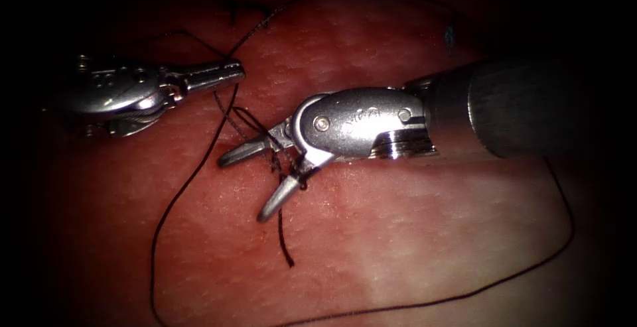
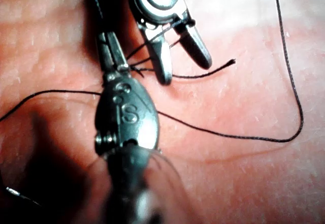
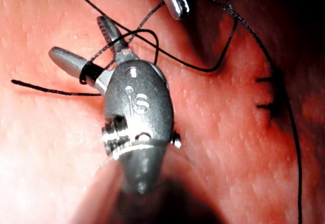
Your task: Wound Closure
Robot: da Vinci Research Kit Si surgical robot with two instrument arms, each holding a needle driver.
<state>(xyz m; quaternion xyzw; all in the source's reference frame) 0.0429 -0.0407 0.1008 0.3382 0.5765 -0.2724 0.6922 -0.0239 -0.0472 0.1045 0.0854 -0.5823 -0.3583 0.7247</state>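
Note:
My right tool (image 1: pixel 247 188) lies over the tissue (image 1: pixel 411 234) at the centre with its jaws open. Dark thread (image 1: pixel 262 134) is looped around the base of those jaws, and nothing is pinched between them. A short free thread tail (image 1: pixel 285 241) hangs below them. My left tool (image 1: pixel 233 70) sits to the left with its jaws shut on the thread where the long strand (image 1: pixel 179 194) bends past its tip. The right wrist view shows the loop (image 3: pixel 89 71) around the open right tool (image 3: pixel 80 38). In the left wrist view the left tool (image 2: pixel 107 40) is beside the right tool (image 2: pixel 185 69).
Finished stitches (image 3: pixel 266 93) cross the cut beyond the tools, and appear as dark marks (image 1: pixel 249 12) at the back. The long thread (image 1: pixel 564 221) sweeps round the right and front of the tissue. A blue mark (image 1: pixel 449 35) lies at the back right.

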